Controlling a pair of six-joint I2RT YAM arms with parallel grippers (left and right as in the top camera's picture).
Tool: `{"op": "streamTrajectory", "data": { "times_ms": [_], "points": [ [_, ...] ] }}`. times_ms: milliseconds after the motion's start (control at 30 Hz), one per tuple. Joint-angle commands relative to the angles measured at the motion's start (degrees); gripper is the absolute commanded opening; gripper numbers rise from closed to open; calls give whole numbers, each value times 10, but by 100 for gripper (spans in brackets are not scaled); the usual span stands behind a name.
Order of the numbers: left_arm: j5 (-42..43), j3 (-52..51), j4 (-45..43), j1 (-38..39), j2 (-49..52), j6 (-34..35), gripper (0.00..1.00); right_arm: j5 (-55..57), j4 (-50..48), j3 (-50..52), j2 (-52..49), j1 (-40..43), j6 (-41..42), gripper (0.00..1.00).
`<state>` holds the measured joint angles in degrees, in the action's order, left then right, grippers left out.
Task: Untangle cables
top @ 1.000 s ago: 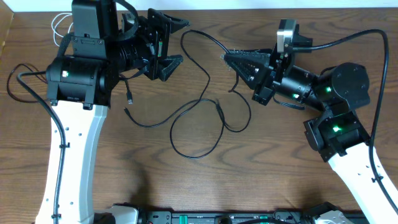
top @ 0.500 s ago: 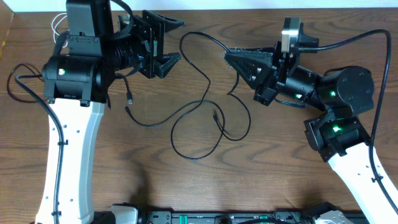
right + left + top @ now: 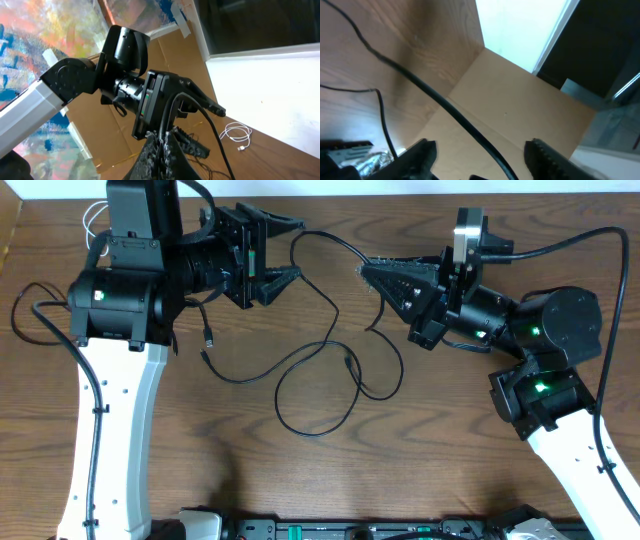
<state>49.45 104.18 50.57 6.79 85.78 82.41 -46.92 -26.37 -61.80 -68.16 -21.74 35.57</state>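
Untangling is only just getting going: black cables [image 3: 318, 376] are lying looped across one another mid-table, between the arms. Right gripper [image 3: 364, 272] is clamping its fingers together on one black strand [image 3: 465, 121] (as far as its wrist view shows), which is running between the parted fingers of the left gripper [image 3: 300, 247]. White cable [image 3: 93, 220] is lying apart, at the far-left corner.

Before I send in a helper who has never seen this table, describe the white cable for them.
Start at the left arm. Behind it, by the table's far left corner, a small coiled white cable peeks out. It is the only pale one; the black cables sprawl mid-table.
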Motion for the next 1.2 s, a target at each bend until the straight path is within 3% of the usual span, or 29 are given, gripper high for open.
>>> {"op": "streamTrajectory", "data": {
  "times_ms": [0,200,700,900,1167],
  "points": [
    [6,10,0,-1,4,5,51,-2,-2,-4,4,-7,8,1],
    [5,10,0,-1,4,5,44,-2,-3,-4,4,-18,8,1],
    [-11,10,0,-2,8,5,44,-2,-15,-4,5,-18,8,1],
    [-12,10,0,-1,15,5,29,-2,-15,-4,5,-18,8,1],
    [-13,10,0,-2,19,5,21,-2,-13,-4,4,-18,8,1]
  ]
}}
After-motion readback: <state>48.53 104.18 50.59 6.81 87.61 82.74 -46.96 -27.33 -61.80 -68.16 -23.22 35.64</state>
